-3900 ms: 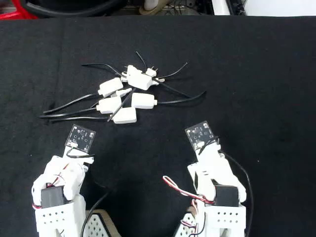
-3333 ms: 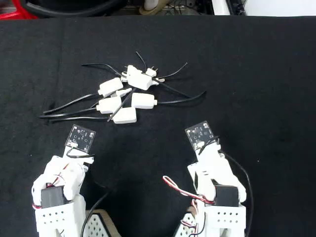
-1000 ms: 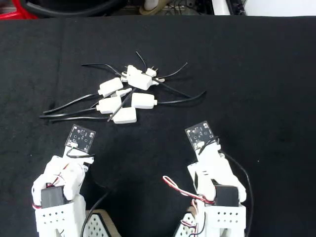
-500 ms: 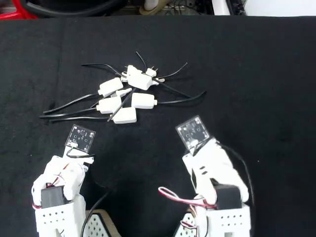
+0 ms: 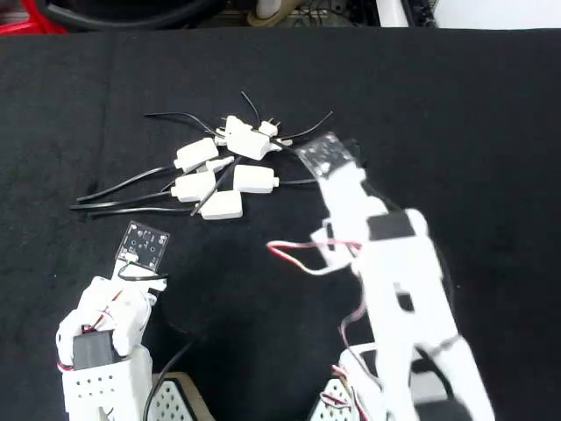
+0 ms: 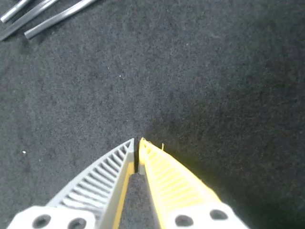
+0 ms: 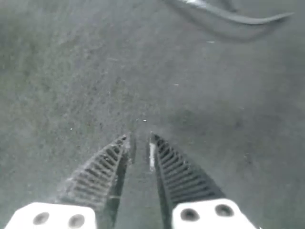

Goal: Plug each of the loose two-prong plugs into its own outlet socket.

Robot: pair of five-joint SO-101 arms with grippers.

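Observation:
A heap of white plug and socket bodies (image 5: 230, 167) with thin black cords (image 5: 123, 186) lies left of the cloth's middle; one plug (image 5: 270, 129) shows its two prongs at the heap's far side. My right arm (image 5: 368, 237) stretches out beside the heap's right edge. My right gripper (image 7: 139, 139) hovers over bare cloth, slightly open with a narrow gap and nothing in it; a black cord (image 7: 228, 17) crosses beyond it. My left gripper (image 6: 138, 142) is shut and empty over bare cloth, and several cord ends (image 6: 47, 16) lie off to one side.
Black cloth (image 5: 456, 123) covers the whole table. My left arm (image 5: 110, 324) rests folded at the near left edge. A red object (image 5: 22, 19) and dark cables lie past the far edge. Bare cloth spreads to the right of the heap.
My right arm has swung out from its folded rest pose toward the heap's right side. The left arm, plugs and cords have not moved.

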